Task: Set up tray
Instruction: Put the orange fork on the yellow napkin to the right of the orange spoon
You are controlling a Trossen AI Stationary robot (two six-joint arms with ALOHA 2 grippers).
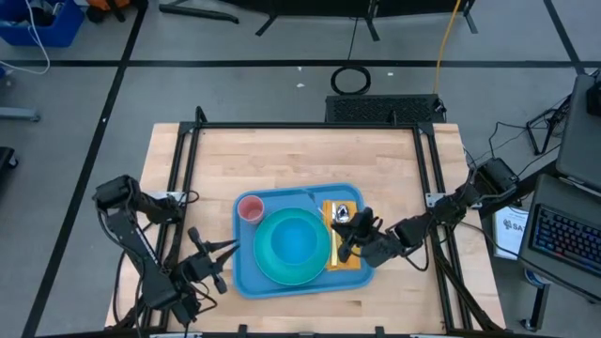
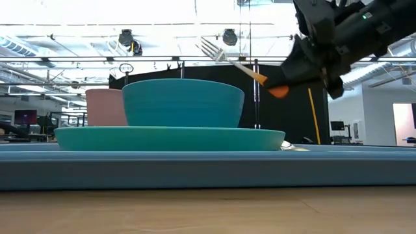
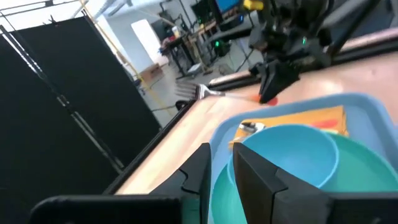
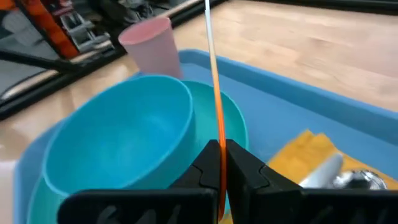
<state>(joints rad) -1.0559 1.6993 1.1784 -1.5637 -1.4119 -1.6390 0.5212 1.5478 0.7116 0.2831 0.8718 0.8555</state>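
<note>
The blue tray [image 1: 246, 272] lies in the middle of the wooden table. On it a teal bowl [image 1: 293, 239] stands in a teal plate [image 1: 272, 268], a pink cup [image 1: 251, 208] stands at the far left corner, and a spoon [image 4: 348, 179] lies on a yellow napkin [image 4: 301, 152]. Above the napkin my right gripper [image 1: 349, 237] is shut on a fork [image 2: 227, 60] with an orange handle. My left gripper [image 3: 222, 155] hangs over the tray's left rim, a narrow gap between its fingers and nothing in them. My right gripper pinches the fork's orange handle [image 4: 219, 134] between its two fingers, close to the handle's end [image 2: 278, 91]. The fingers come from the table's right side, slanting slightly down. The fork is lifted clear above the tray, and its tines [image 2: 209, 47] slant up toward the pink cup.
Black rails [image 1: 183, 178] run along the table's left and right sides. Bare wood [image 1: 310, 160] lies beyond the tray toward the far edge. A keyboard [image 1: 563, 239] and papers sit off the table to the right.
</note>
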